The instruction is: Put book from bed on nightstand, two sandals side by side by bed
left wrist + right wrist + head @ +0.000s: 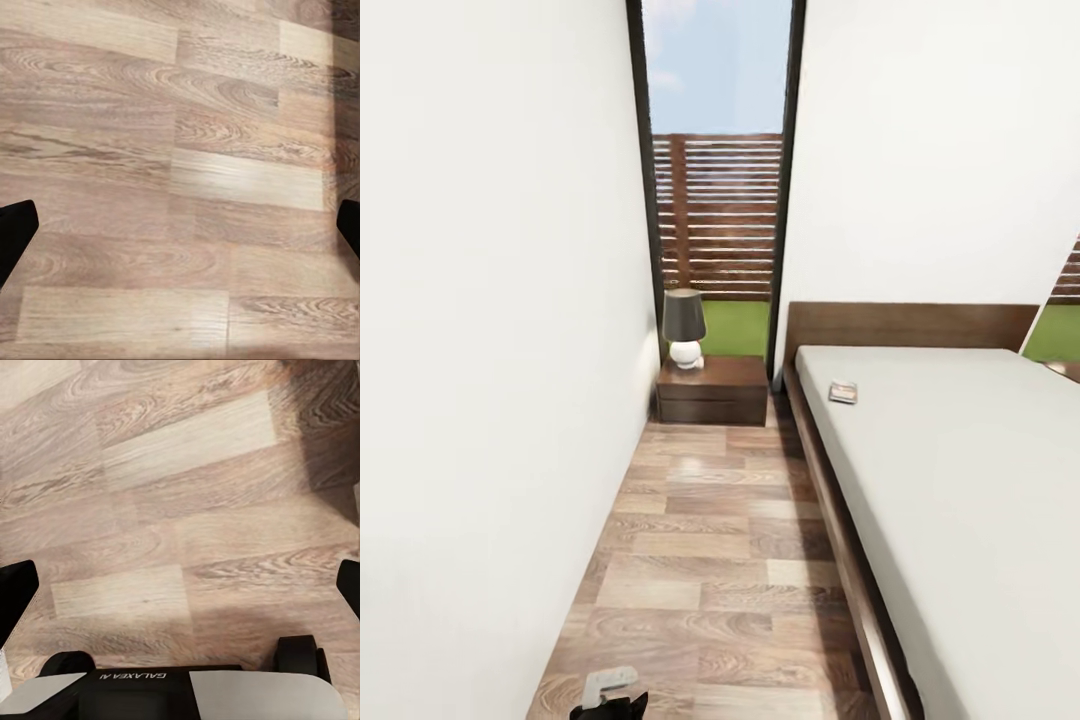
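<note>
Lying on the bed [960, 480] at 1 o'clock, the book [844, 392] sits near the nightstand [712, 390] at 12; the left claw [180, 236] and the right claw [180, 592] hang spread over floor [710, 560].

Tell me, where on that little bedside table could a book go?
The nightstand has a lamp crowding its wall-side back corner. The bed-side half of its top looks bare, between the lamp and the bed. The book lies on the mattress near the headboard; wide bare mattress stretches around it.
</note>
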